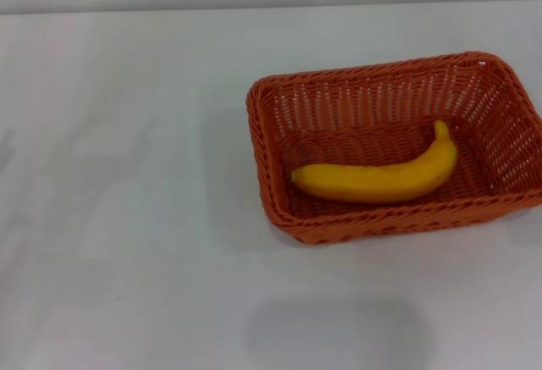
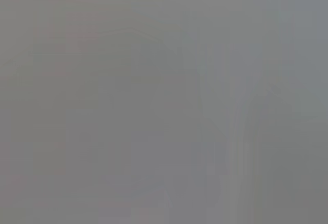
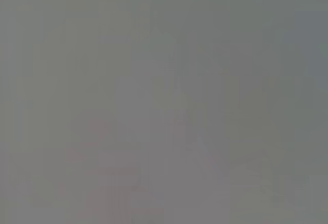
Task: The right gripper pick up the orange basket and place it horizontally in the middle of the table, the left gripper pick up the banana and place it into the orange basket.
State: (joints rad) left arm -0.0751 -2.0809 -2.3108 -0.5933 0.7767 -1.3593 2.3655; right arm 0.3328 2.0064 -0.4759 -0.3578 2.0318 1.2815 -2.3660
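Banana (image 1: 377, 180) lies flat on the floor of the orange basket (image 1: 373, 222), its stem toward the basket's right far side, its blunt end toward the left near corner. Long sides of the basket run left to right. It sits right of the middle of the table (image 1: 127, 218), its right rim at the head view's right edge. Bare white tabletop spreads wide to the left and along the near side. Neither gripper shows in any view, so their fingers cannot be told; both wrist views give only featureless grey.
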